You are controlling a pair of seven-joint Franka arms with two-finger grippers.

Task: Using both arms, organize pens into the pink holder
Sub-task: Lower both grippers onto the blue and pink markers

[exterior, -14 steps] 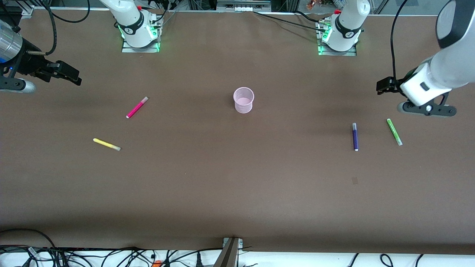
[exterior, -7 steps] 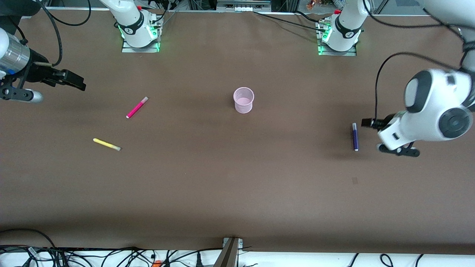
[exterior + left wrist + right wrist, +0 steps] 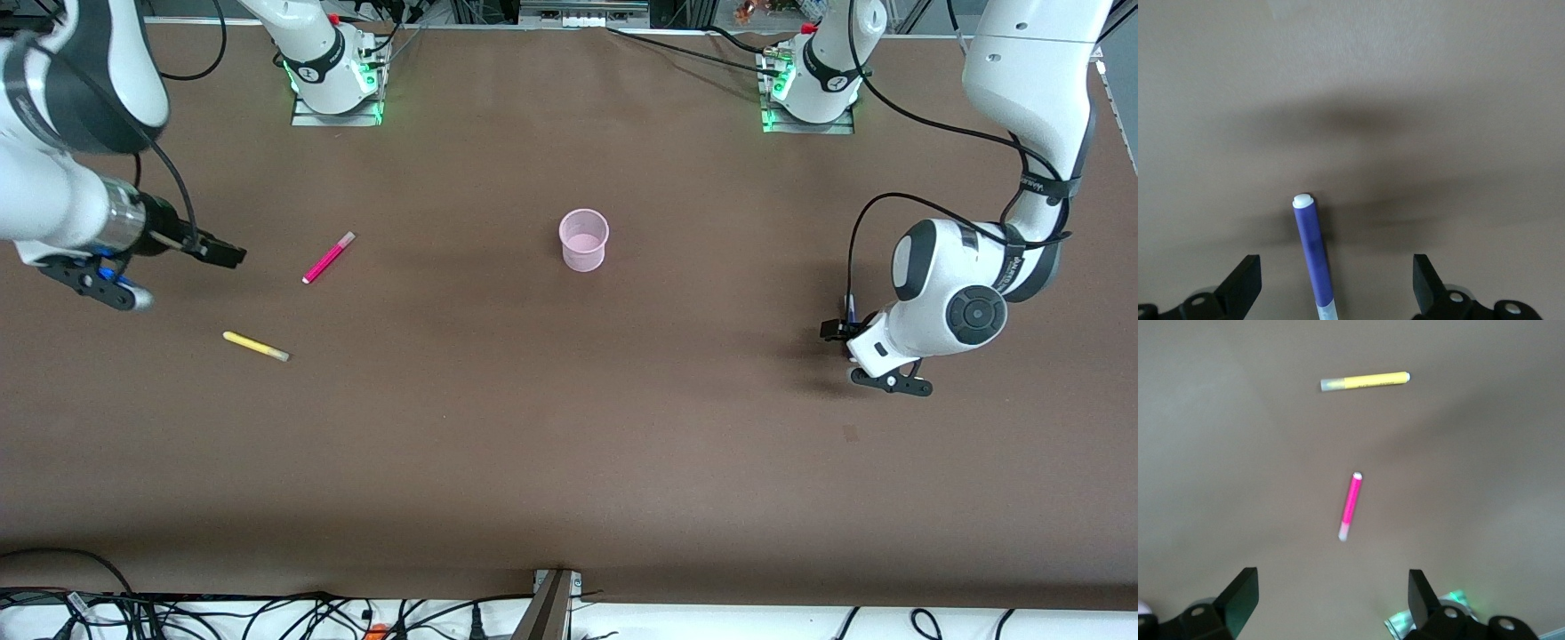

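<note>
The left gripper (image 3: 1336, 280) is spread wide, and the purple pen (image 3: 1313, 253) lies on the table (image 3: 569, 462) in the gap between its fingers (image 3: 1245, 287), touching neither. Over the last second this arm swung down from the upper edge of the front view at its own end of the table and dropped low over the pen. Only the pen's upper tip now shows in the front view, just above the gripper. The green pen, which was plain to see a second ago, cannot be seen now; most likely the arm covers it.

The right gripper (image 3: 222, 255) is also wide open. It has slid in from the frame's edge toward the pink pen (image 3: 328, 257) and hangs short of it. Its wrist camera takes in both that pen and the yellow pen (image 3: 1365, 381), which lies lower in the front frame.

The holder (image 3: 584, 240) stands upright in the middle of the frame, slightly above centre, well apart from every pen, with no pen in it.

Judging by this, both arms have moved from waiting to approaching. The left looks ready to close on the purple pen, while the right has ground to cover yet.
</note>
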